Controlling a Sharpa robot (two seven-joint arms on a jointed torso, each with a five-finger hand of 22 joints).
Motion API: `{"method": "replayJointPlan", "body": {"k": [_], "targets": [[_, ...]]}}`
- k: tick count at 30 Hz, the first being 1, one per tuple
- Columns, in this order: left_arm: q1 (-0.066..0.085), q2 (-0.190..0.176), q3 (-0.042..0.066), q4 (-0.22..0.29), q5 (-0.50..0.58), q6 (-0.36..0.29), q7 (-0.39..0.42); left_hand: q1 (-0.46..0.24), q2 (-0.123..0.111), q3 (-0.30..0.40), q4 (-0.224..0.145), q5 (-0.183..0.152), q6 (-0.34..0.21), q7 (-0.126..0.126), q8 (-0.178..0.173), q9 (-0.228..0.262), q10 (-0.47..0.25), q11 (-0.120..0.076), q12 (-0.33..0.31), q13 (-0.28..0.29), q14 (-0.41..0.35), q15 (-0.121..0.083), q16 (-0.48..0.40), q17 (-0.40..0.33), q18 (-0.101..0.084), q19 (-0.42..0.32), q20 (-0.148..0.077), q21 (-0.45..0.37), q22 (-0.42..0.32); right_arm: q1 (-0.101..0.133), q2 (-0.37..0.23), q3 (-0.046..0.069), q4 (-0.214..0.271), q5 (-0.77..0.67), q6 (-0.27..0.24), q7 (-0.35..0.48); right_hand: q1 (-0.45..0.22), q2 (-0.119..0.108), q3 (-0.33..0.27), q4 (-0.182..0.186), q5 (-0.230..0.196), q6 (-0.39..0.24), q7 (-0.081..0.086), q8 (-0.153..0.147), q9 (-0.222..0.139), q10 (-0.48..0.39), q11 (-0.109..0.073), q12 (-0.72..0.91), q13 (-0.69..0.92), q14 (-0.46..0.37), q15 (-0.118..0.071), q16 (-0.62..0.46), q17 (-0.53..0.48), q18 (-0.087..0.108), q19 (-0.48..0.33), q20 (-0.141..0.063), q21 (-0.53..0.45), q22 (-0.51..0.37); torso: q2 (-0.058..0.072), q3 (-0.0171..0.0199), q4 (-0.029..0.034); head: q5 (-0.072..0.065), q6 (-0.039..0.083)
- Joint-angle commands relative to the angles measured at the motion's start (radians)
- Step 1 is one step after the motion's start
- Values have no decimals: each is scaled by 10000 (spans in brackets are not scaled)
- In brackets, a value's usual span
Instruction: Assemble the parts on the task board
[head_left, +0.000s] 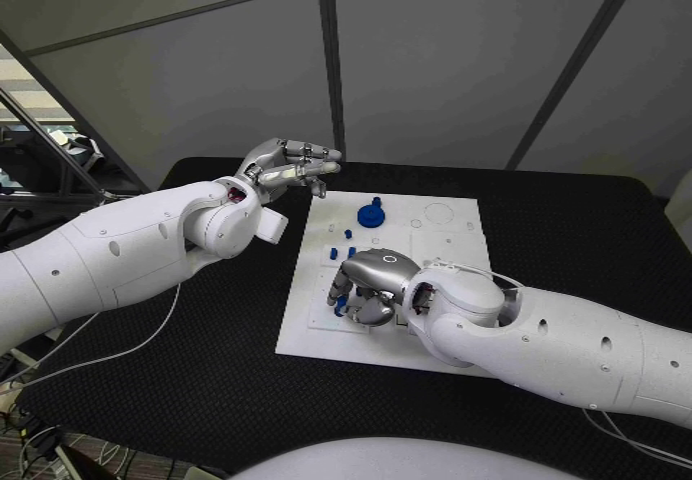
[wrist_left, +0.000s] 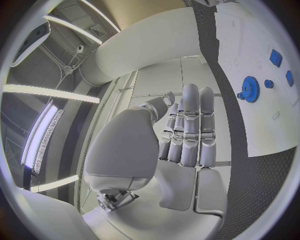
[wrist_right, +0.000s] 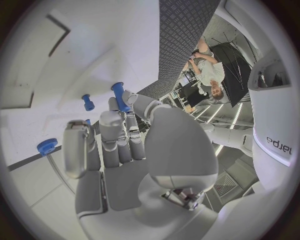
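Observation:
The white task board (head_left: 433, 300) lies in the middle of the black table. A blue gear (head_left: 372, 213) stands near its far edge, with small blue pegs (head_left: 349, 250) just in front of it. My right hand (head_left: 369, 284) is low over the board's near left part. In the right wrist view a blue peg (wrist_right: 119, 96) sticks up between the thumb and a finger of my right hand (wrist_right: 125, 150), seemingly pinched. Another peg (wrist_right: 88, 102) stands on the board beyond it. My left hand (head_left: 293, 163) hovers off the board's far left corner, fingers straight and holding nothing; the blue gear (wrist_left: 250, 89) lies to its right.
Black table (head_left: 577, 230) surrounds the board on all sides. Small holes and slots mark the board's far right part (head_left: 440, 215). A round blue piece (wrist_right: 47, 146) sits on the board beside my right hand. Grey wall panels stand behind the table.

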Motion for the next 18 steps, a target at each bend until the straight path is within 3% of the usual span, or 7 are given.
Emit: {"method": "replayJointPlan", "body": {"k": [1,6,13,18], "targets": [[14,9,8,-2,52,109,18,-4,127,-55,-10,-37,45,42,-32,11,38,25,40,13,-68,3,-48,-12,-116,-48,10,-37,-12,-39,10,-59,-13,-178,-158,154,-440,-445,-244,96,-69,-285,53,-42,-47,-587,168,-275,-190,-95,188,-263,-385,146,-222,169,-337,237,-8,-1,-2,-11,17],[14,4,8,-13,52,114,13,-4,127,-55,-10,-37,45,42,-32,11,38,25,40,13,-68,3,-48,-12,-116,-48,10,-37,-12,-40,-62,-70,19,-125,-847,272,-515,-665,-1136,142,-100,-933,-15,-28,-196,-1607,323,-208,-242,-376,301,-849,-1211,364,-719,353,-1080,-619,-8,1,-2,-22,45],[13,-14,7,-35,52,122,4,2,139,-70,-20,-39,45,45,-44,15,32,28,39,19,-62,4,-72,-18,-116,-43,10,-53,-20,-41,-428,-72,367,337,-1868,711,-165,-534,-2611,410,-66,-1334,-58,-27,-222,-2053,366,101,-220,-455,354,-1157,-1726,470,-901,404,-1543,-1114,-19,8,-9,-46,95],[11,-32,7,-49,52,126,3,2,139,-70,-20,-39,45,45,-44,15,32,28,39,19,-62,4,-72,-18,-116,-43,10,-53,-20,-39,-960,-65,892,697,-2492,995,-14,-498,-3134,590,-32,-1454,-49,-23,-221,-2098,354,271,-219,-446,339,-1220,-1870,476,-887,399,-1607,-1178,-16,7,-15,-85,146]]}}
